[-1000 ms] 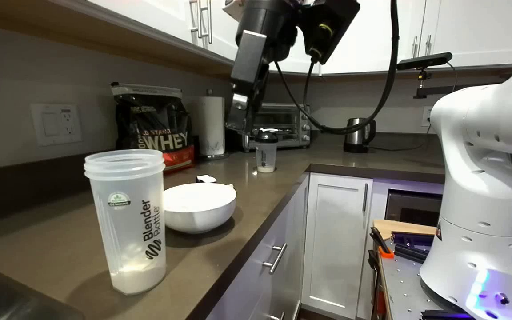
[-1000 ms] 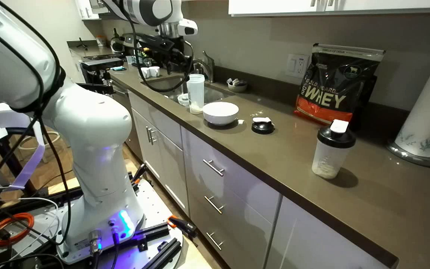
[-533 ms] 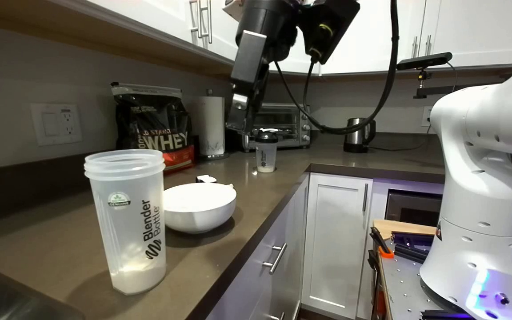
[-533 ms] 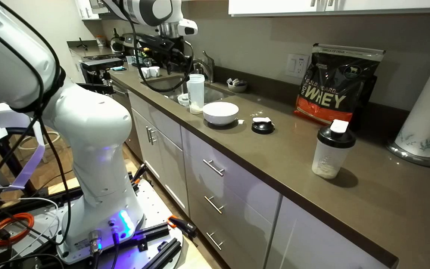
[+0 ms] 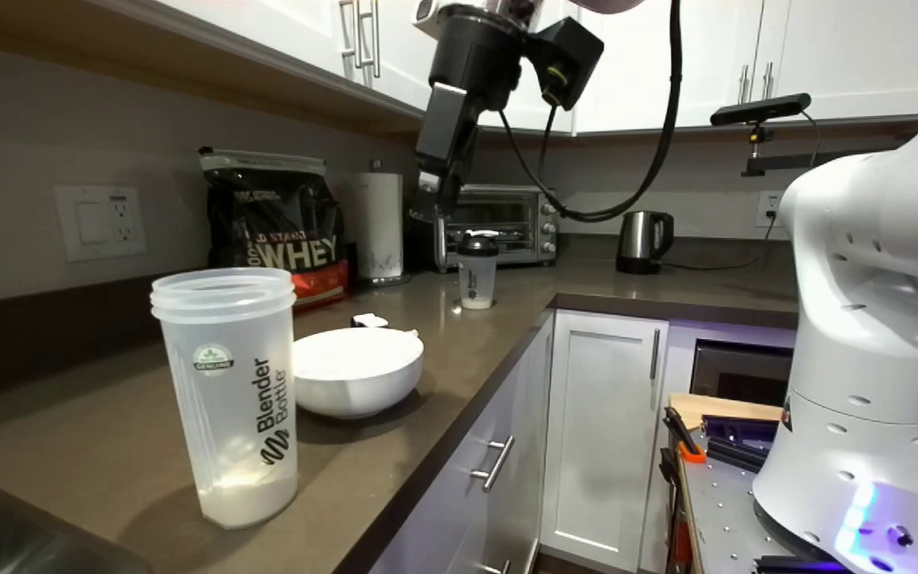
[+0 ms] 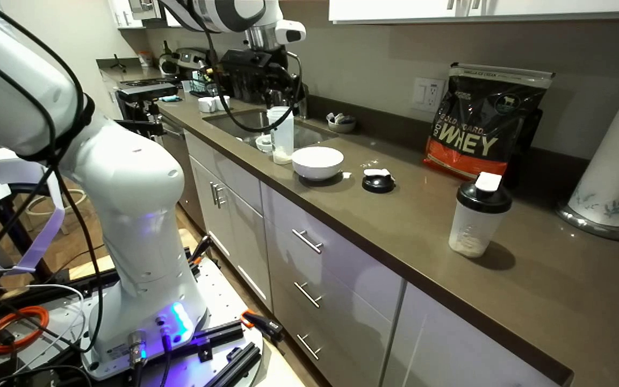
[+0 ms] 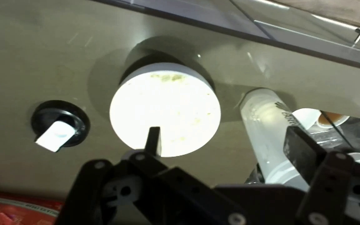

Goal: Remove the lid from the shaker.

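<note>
Robotiq gripper (image 7: 226, 145) is hovering, jaws apart, well clear of the small lidded shaker (image 6: 469, 232), likely needing a centred, level approach onto its black lid (image 6: 483, 201).

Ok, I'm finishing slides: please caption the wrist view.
Open gripper above the counter, where a white bowl stands between a black lid and a lidless translucent bottle.

An open run of worktop (image 6: 417, 231) lay right there between the loose black lid (image 6: 378, 184) and the lidded shaker (image 6: 475, 228); whey bag (image 6: 487, 118) and paper-towel roll (image 6: 618, 161) crowded the wall side, while the front side offered free passage; in the wrist view, bowl (image 7: 167, 109) and tall bottle (image 7: 269, 134) obstructed the space beyond the spread tool (image 7: 225, 145)!
</note>
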Action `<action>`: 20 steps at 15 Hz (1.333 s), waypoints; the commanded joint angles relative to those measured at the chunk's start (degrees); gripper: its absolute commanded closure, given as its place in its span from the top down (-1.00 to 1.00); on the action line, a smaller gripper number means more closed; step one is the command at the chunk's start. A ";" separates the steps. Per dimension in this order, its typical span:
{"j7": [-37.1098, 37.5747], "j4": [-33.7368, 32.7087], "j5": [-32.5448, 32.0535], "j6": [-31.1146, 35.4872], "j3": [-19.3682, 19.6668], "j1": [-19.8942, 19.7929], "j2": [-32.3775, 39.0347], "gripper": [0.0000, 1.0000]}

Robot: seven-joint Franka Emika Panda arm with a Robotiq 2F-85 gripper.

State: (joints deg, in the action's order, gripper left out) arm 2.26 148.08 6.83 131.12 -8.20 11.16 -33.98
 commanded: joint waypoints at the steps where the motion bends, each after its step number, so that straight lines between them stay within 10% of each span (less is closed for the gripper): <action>1: -2.06 0.46 -4.92 0.41 2.86 -4.69 -1.19 1.00; 9: -12.79 -7.30 -13.80 -0.49 14.42 -13.96 5.26 1.00; 20: -23.18 -16.30 -13.01 -1.27 20.64 -16.04 15.45 1.00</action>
State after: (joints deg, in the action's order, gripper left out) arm -20.72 131.85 -6.51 130.00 13.16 -4.14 -18.55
